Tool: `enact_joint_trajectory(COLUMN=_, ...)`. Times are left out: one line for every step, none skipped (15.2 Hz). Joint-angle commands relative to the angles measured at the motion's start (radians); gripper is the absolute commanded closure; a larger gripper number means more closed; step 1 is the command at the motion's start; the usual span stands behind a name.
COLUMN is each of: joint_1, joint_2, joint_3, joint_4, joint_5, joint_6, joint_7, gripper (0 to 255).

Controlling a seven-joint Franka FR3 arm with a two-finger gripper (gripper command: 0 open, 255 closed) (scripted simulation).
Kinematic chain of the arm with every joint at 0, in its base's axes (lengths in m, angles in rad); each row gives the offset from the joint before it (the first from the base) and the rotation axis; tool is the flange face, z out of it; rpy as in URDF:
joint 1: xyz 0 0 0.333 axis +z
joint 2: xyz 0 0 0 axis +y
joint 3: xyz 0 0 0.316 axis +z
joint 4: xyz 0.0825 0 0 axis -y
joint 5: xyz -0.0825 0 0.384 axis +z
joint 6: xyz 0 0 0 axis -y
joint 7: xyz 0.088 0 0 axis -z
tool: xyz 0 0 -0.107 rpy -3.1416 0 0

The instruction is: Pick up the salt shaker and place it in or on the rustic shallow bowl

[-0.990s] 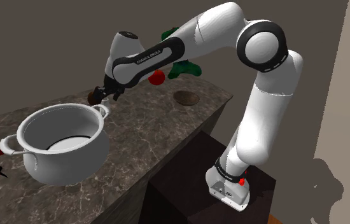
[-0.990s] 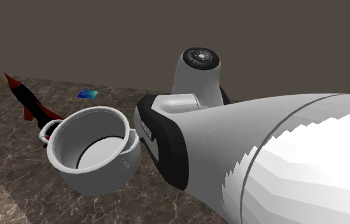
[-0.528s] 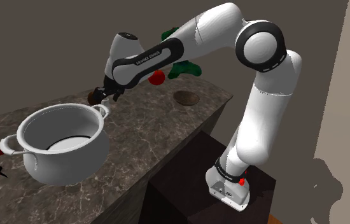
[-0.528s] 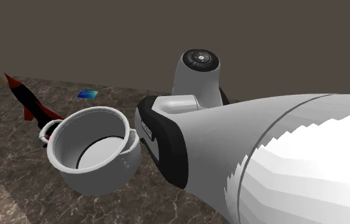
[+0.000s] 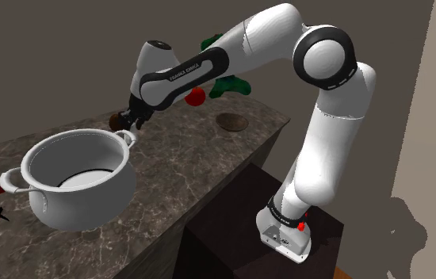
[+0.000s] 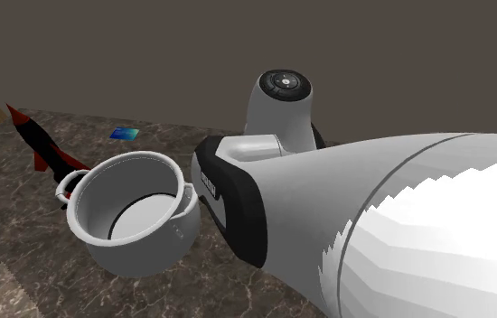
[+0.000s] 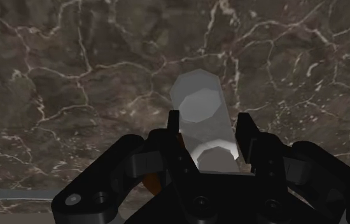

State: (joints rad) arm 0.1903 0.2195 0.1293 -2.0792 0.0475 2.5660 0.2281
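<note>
The tool [image 7: 209, 124] has the salt shaker [image 7: 196, 105] between its two black fingers [image 7: 175, 130]. They are drawn in against the shaker's two sides, so the opening is only as wide as the shaker. The shaker is a pale grey, faceted cylinder that points away from the tool toward the dark, veined stone surface [image 7: 72, 76]. Whether its base is touching the surface cannot be told.

In the shoulder view the tool [image 5: 135, 120] hangs low by the far edge of the surface [image 5: 185, 158]. It is just behind a large grey pot [image 5: 78, 178] with two handles. A small brown round thing [image 5: 116, 120] sits right beside the tool. The rustic shallow bowl [image 5: 231, 122], flat and brown, lies further along the far edge toward the corner nearest the stand [image 5: 232, 238]. It is well apart from the tool.

In the second exterior view the white arm [image 6: 373, 226] stands close in front. The pot [image 6: 129, 212] is beside it, and a small blue flat thing [image 6: 124, 134] lies near the far edge.
</note>
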Motion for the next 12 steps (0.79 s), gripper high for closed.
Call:
enact_joint_trajectory(joint_1=0.0, joint_2=0.0, joint_3=0.0, joint_4=0.0, joint_5=0.0, joint_6=0.0, joint_7=0.0, gripper=255)
enact_joint_trajectory(joint_1=0.0, joint_2=0.0, joint_3=0.0, joint_4=-0.001, joint_5=0.0, joint_6=0.0, joint_7=0.0, gripper=255)
enact_joint_trajectory(joint_1=0.0, joint_2=-0.008, joint_3=0.0, joint_4=0.003, joint_5=0.001, joint_6=-0.012, joint_7=0.0, gripper=255)
enact_joint_trajectory(joint_1=-0.001, joint_2=-0.016, joint_3=0.001, joint_4=0.007, joint_5=0.001, joint_6=-0.024, joint_7=0.0, gripper=255)
enact_joint_trajectory(joint_1=-0.001, joint_2=-0.023, joint_3=0.001, joint_4=0.012, joint_5=0.002, joint_6=-0.036, joint_7=0.0, gripper=255)
enact_joint_trajectory(joint_1=-0.001, joint_2=-0.03, joint_3=0.001, joint_4=0.017, joint_5=0.003, joint_6=-0.048, joint_7=0.0, gripper=255)
enact_joint_trajectory(joint_1=-0.002, joint_2=-0.038, joint_3=0.001, joint_4=0.022, joint_5=0.003, joint_6=-0.06, joint_7=0.001, gripper=255)
enact_joint_trajectory(joint_1=-0.002, joint_2=-0.045, joint_3=0.001, joint_4=0.027, joint_5=0.004, joint_6=-0.072, joint_7=0.001, gripper=255)
enact_joint_trajectory(joint_1=-0.002, joint_2=-0.052, joint_3=0.001, joint_4=0.033, joint_5=0.005, joint_6=-0.085, joint_7=0.001, gripper=255)
enact_joint_trajectory(joint_1=-0.002, joint_2=-0.058, joint_3=0.001, joint_4=0.038, joint_5=0.005, joint_6=-0.097, joint_7=0.001, gripper=255)
enact_joint_trajectory(joint_1=-0.003, joint_2=-0.065, joint_3=0.002, joint_4=0.044, joint_5=0.006, joint_6=-0.109, joint_7=0.001, gripper=255)
enact_joint_trajectory(joint_1=-0.003, joint_2=-0.071, joint_3=0.002, joint_4=0.05, joint_5=0.006, joint_6=-0.122, joint_7=0.001, gripper=255)
